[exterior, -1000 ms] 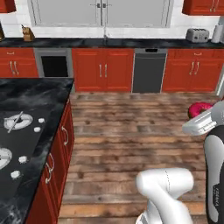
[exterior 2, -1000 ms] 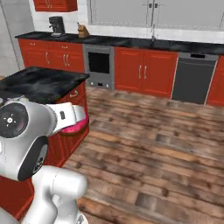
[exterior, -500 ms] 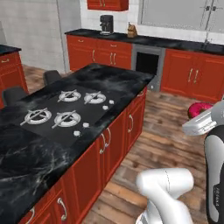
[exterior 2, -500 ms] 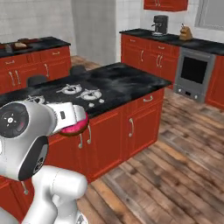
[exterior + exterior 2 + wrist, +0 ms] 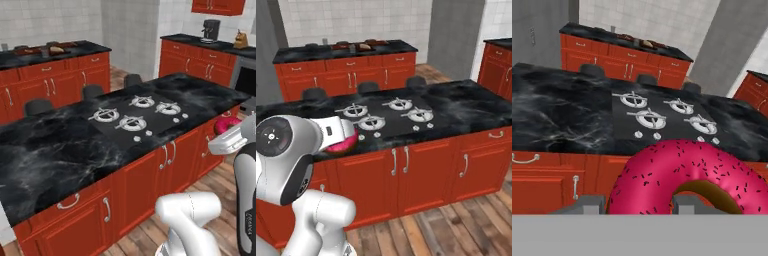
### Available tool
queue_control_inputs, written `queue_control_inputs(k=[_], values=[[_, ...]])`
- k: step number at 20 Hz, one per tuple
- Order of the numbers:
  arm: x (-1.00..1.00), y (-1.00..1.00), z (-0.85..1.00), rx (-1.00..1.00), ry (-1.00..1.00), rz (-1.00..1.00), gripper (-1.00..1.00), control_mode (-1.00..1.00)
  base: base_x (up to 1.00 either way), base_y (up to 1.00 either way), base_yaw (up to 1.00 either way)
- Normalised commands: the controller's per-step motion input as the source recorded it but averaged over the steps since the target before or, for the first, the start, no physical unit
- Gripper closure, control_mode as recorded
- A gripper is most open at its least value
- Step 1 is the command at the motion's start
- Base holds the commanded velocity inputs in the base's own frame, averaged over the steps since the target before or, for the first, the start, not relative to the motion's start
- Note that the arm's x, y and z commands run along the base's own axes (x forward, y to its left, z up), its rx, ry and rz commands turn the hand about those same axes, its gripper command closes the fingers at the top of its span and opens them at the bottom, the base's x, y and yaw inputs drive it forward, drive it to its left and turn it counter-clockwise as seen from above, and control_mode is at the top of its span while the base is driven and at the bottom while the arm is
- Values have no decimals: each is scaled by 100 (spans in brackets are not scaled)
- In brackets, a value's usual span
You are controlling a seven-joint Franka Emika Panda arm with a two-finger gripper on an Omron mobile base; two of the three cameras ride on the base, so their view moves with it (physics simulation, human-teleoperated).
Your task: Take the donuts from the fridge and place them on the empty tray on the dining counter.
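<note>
A red-pink frosted donut (image 5: 682,170) with dark sprinkles sits between my gripper's (image 5: 637,204) two fingertips, which are shut on it. The same donut (image 5: 225,124) peeks out by the white hand at the right edge of the left base view, and the donut (image 5: 342,145) pokes from under the hand in the right base view. Ahead lies a long black marble island on red cabinets, and the donut hangs short of its near edge. The empty tray is in view, small, on the dining counter behind the island. A grey front with a bar handle, probably the fridge (image 5: 534,30), stands at far left.
A four-burner cooktop (image 5: 137,116) is set into the island. Dark stools (image 5: 38,105) line its far side. A back counter (image 5: 346,50) carries small items. A tall grey column (image 5: 456,35) stands at the right. A coffee machine (image 5: 211,30) sits on a side counter.
The whole picture has swung: the base turned from the cabinet wall and wooden floor round to the island with the cooktop. The donut stays in the shut gripper.
</note>
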Motion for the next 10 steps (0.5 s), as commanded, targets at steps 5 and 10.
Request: queue_control_inputs(k=[5,10], values=[[0,0,0,0,0,0,100,100,7,-46,17],[0,0,0,0,0,0,100,100,75,-99,4]])
